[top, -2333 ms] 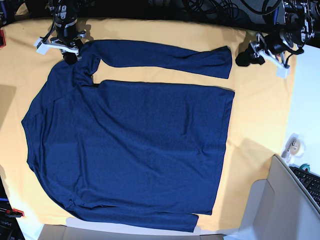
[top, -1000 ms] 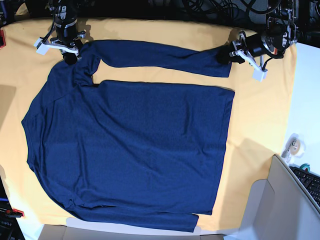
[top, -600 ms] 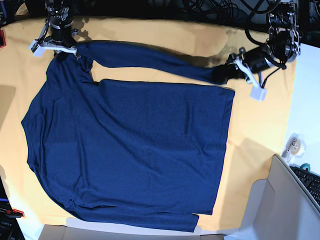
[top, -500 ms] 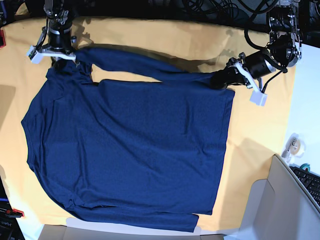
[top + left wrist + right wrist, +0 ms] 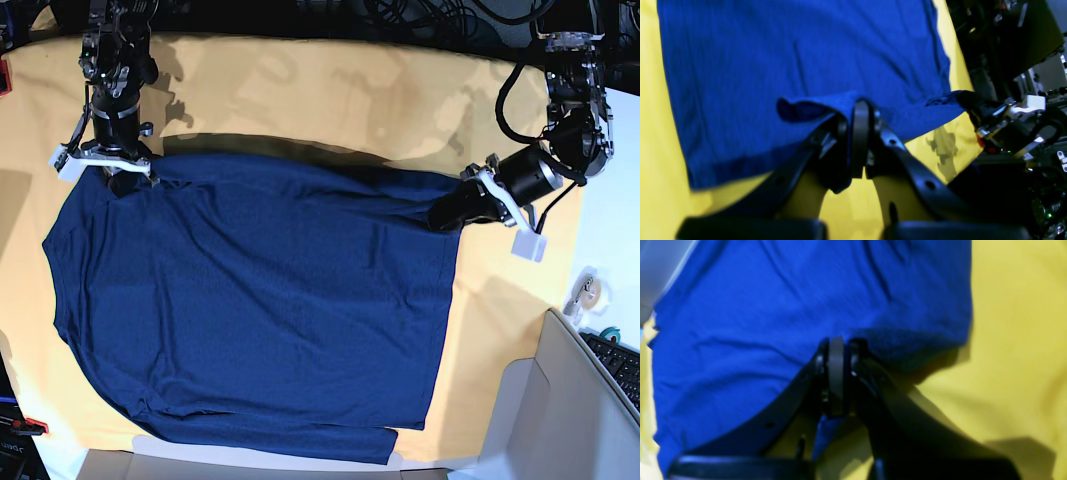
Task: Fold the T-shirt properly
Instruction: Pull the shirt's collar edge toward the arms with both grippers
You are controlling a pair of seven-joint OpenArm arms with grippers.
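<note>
Both grippers, left [image 5: 447, 215] and right [image 5: 118, 178], clamp one sleeve of the T-shirt [image 5: 260, 310], spread across the yellow table cloth [image 5: 330, 90]. The sleeve lies over the body near the far edge. The other sleeve and the body folds appear undone.

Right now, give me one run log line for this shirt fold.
step: folding sleeve over body | left pincer: shut on T-shirt cuff | right pincer: shut on T-shirt shoulder | surface: yellow cloth
</note>
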